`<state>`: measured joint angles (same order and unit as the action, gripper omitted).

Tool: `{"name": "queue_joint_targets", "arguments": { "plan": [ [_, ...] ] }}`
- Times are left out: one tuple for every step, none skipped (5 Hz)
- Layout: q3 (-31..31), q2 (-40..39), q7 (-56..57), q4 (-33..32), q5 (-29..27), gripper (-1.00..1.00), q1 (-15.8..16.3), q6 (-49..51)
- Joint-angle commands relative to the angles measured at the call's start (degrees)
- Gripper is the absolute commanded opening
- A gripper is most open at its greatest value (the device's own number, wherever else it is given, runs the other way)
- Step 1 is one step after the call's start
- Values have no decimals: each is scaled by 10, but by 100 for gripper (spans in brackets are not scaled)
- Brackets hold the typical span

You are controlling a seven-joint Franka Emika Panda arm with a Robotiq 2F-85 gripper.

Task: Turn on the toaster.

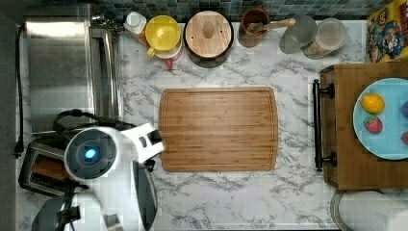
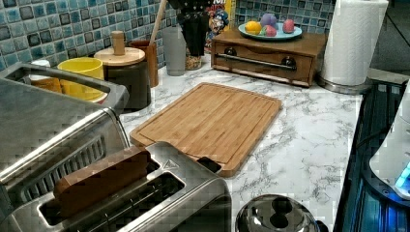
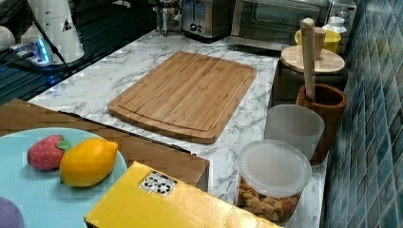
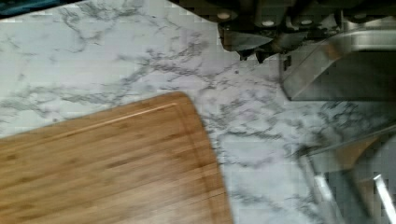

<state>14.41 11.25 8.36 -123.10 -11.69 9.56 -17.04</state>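
Note:
The toaster is a small shiny steel two-slot one in the left view's foreground, with a brown bread slice standing in one slot and a black lever on its end. In the top view the toaster sits at the lower left, partly under my white arm. It also stands at the far end of the counter in the right view. My gripper hangs over marble between the cutting board's corner and steel surfaces, touching nothing I can see.
A big steel toaster oven stands behind the toaster. A bamboo cutting board lies mid-counter. Jars, a yellow cup and a utensil holder line the back wall. A wooden drawer box carries a plate of toy fruit. A round steel lid sits near the toaster.

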Motion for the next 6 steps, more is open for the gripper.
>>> {"name": "queue_joint_targets", "arguments": {
  "plan": [
    [26, 28, -12, -92, -32, -100, 42, -38],
    [49, 30, -28, -103, -54, -100, 46, -59],
    [75, 39, -93, -107, -66, -100, 55, -94],
    [90, 40, -127, -125, -65, -100, 64, -147],
    [100, 16, -155, -114, -55, -100, 59, -157],
    [106, -23, -159, -83, -48, -100, 48, -130]
  ]
}}
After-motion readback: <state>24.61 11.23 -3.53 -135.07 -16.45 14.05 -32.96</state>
